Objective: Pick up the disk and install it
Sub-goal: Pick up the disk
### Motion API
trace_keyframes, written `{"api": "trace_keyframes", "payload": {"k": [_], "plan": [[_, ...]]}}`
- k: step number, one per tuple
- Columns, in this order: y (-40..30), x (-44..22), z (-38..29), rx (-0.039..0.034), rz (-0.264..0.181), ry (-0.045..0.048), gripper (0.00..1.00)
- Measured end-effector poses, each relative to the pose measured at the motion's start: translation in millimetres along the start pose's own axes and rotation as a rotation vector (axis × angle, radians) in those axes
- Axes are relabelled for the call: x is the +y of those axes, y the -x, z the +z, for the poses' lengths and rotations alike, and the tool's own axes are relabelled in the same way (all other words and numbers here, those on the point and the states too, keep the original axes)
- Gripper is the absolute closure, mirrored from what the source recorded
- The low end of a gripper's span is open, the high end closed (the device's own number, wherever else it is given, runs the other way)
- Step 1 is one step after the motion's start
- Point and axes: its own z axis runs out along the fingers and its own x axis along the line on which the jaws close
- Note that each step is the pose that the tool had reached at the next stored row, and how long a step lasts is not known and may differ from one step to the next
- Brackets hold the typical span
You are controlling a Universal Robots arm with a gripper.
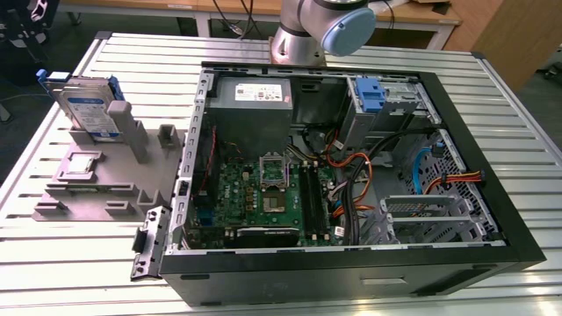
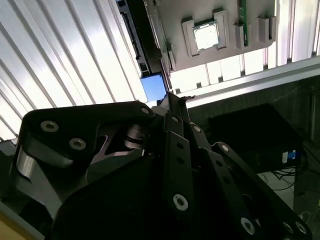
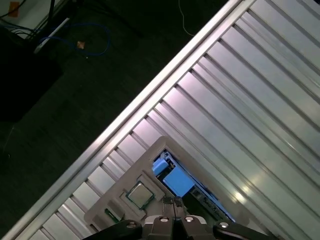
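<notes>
The disk [image 1: 88, 108] stands upright in a grey fixture [image 1: 97, 201] at the exterior view's upper left, on the ribbed metal worktop [image 1: 79, 276]; the tool [image 3: 173, 201] hangs above it, tips pressed together, empty; dark floor [image 3: 75, 100] lies past the worktop's edge.

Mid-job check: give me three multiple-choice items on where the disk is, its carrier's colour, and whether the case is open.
1. Where is the silver rectangular hard disk? A) in the grey plastic holder, at the exterior view's left of the case; B) in the case's drive bay; C) flat on the table.
2. Its plastic carrier frame is: A) red; B) blue; C) yellow.
3. The black metal computer case is: A) closed by a panel; B) open, green motherboard exposed; C) standing upright.
Key: 1 A, it stands in the holder outside the case; 2 B, blue edges frame it; 3 B, its inside shows from above.
</notes>
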Motion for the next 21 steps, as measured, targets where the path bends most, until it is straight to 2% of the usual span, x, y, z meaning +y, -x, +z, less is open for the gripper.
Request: {"api": "trace_keyframes", "payload": {"k": [13,17,21], "plan": [[0.0,0.0,0.0,0.0087,-0.194,-0.0029,0.9],[0.0,0.0,0.0,0.0103,-0.231,-0.0035,0.9],[0.0,0.0,0.0,0.0105,-0.236,-0.0036,0.9]]}}
